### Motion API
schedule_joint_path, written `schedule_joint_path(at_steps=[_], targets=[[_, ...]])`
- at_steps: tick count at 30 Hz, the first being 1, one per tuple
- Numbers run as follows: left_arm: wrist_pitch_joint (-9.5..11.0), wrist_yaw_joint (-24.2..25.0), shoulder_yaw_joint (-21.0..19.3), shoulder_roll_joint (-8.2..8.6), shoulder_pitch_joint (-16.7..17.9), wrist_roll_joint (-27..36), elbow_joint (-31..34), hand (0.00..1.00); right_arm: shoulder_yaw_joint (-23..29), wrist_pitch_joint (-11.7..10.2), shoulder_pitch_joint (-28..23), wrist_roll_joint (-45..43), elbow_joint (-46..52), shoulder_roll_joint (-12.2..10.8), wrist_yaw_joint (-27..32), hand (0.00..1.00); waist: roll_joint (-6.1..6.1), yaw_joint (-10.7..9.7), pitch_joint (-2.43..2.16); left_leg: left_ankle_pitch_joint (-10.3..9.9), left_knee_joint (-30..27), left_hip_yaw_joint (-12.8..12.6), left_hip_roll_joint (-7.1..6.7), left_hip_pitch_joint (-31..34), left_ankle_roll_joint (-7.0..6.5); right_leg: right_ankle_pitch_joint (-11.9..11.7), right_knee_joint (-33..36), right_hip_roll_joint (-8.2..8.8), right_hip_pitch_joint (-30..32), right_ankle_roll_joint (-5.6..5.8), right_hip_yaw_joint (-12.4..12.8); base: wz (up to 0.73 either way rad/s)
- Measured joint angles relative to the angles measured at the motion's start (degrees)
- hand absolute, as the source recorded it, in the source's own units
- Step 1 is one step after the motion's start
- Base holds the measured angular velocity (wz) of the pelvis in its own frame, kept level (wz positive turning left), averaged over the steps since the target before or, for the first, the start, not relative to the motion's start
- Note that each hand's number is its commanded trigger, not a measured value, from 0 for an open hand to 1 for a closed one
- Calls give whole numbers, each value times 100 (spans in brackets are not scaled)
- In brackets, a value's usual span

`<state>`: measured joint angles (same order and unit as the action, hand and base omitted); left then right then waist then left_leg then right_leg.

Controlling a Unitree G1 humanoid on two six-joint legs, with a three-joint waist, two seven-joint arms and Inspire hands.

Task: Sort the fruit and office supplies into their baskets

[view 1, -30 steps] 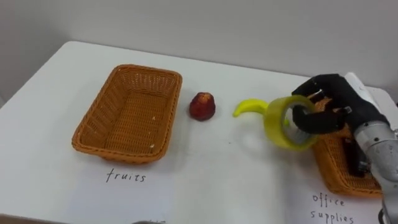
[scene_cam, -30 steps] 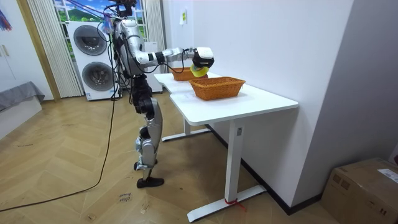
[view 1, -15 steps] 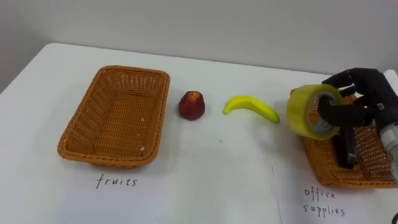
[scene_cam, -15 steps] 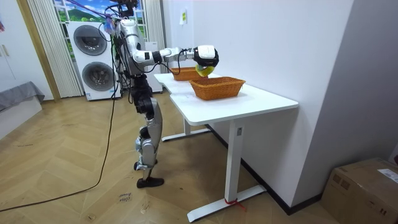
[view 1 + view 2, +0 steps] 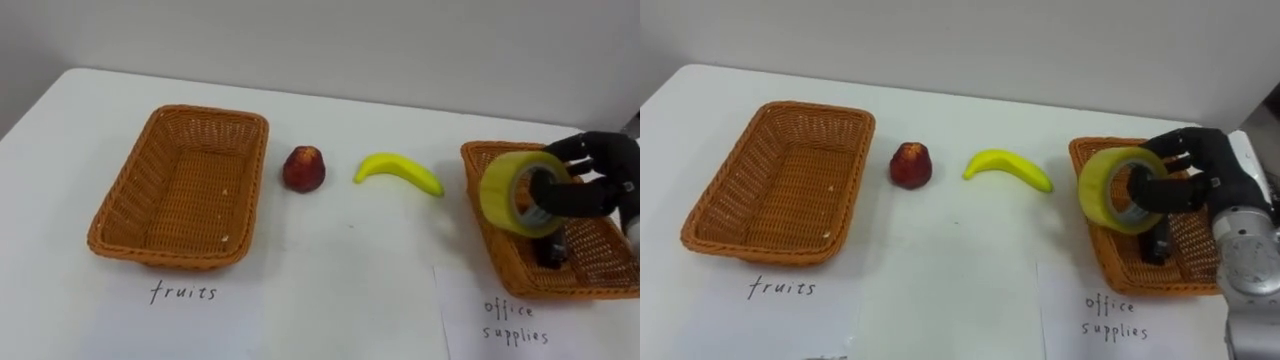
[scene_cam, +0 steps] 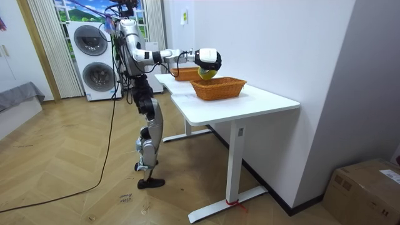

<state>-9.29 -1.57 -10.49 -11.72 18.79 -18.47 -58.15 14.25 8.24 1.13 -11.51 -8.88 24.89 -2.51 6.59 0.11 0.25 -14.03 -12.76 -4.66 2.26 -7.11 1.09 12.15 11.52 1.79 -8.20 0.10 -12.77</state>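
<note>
Right hand [image 5: 1196,175], frame right, clasps yellow tape roll [image 5: 1120,190] above office-supplies basket [image 5: 1095,245], positioned for deposit.

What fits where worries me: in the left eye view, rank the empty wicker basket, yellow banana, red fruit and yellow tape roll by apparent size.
Empty orange wicker basket
Yellow banana and yellow tape roll: alike, roll held nearer camera
Small red fruit
</note>
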Motion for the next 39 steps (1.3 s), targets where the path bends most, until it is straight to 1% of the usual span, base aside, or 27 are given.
schedule_joint_path(at_steps=[2,5,8,10,15,18,21,25,29,31,32,33,34,35,39], targets=[[-32,0,-1,0,10,0,46,0,47,5,-3,-8,-22,0,17,100,-12,-4,-9,1,-1,0,1,14,1,-1,2,-2,11,-1,0,0],[-56,-2,-4,-2,59,0,217,0,52,6,-2,4,-123,0,111,100,-34,-33,-43,1,-7,0,2,3,1,-1,3,0,5,-1,1,0],[-48,-6,-4,-4,74,0,308,0,56,6,-2,-5,-131,0,130,100,-83,-91,-44,1,-6,-5,5,-16,1,-1,8,0,-8,-1,3,0],[-48,-6,-13,-11,73,22,308,0,58,0,4,14,-212,0,144,100,-90,-135,-44,1,-6,-5,9,-24,1,-1,9,-2,-7,-1,4,0],[-48,-20,-11,-21,22,51,308,0,61,26,3,15,-617,3,144,100,-94,-159,-43,0,9,-21,8,-9,1,0,16,-2,66,-2,33,-2],[-49,-69,-5,-21,-14,105,305,0,60,118,3,31,-620,3,99,100,-111,-187,-50,1,5,-35,7,25,0,-1,21,-3,100,-3,55,-3],[-49,-101,-5,-23,-41,104,304,0,60,123,3,-16,-617,3,62,100,-127,-216,-61,1,-3,-36,7,42,0,-2,24,-8,125,-5,102,0],[-38,-148,-42,-24,-65,91,296,0,60,122,4,-87,-614,3,-77,100,-142,-190,-67,1,-2,-53,6,30,0,-2,27,-10,144,-5,139,-3],[-13,-147,-50,-23,-52,97,291,0,59,119,2,-143,-613,3,-147,100,-140,-165,-57,1,2,-78,9,-25,1,-2,42,-12,126,-5,162,-5],[29,-147,-50,-24,-51,98,291,0,59,118,2,-226,-613,3,-176,100,-121,-163,-36,1,3,-78,9,-25,1,-2,50,-12,127,-4,160,0],[63,-147,-50,-24,-48,98,287,0,59,118,1,-265,-613,3,-220,96,-104,-159,-16,1,3,-78,10,-25,0,-2,62,-11,131,-4,162,0],[77,-145,-50,-23,-44,103,286,0,59,118,-1,-310,-613,3,-260,68,-87,-152,-4,1,3,-84,10,-21,0,-1,68,-10,140,-4,168,0],[81,-144,-50,-23,-41,109,286,0,55,118,-2,-332,-613,3,-266,51,-81,-135,-1,1,5,-99,11,-22,0,-1,74,-10,151,-4,178,-10],[87,-143,-47,-24,-37,161,286,0,46,118,-2,-359,-613,3,-266,0,-73,-116,-3,0,9,-142,15,-22,0,1,99,-11,182,-5,207,-12],[92,-147,-45,-29,-16,194,287,0,32,118,-9,-508,-599,1,-268,0,-46,-63,-17,-3,18,-172,12,3,-5,1,115,-13,211,-4,245,-6]])
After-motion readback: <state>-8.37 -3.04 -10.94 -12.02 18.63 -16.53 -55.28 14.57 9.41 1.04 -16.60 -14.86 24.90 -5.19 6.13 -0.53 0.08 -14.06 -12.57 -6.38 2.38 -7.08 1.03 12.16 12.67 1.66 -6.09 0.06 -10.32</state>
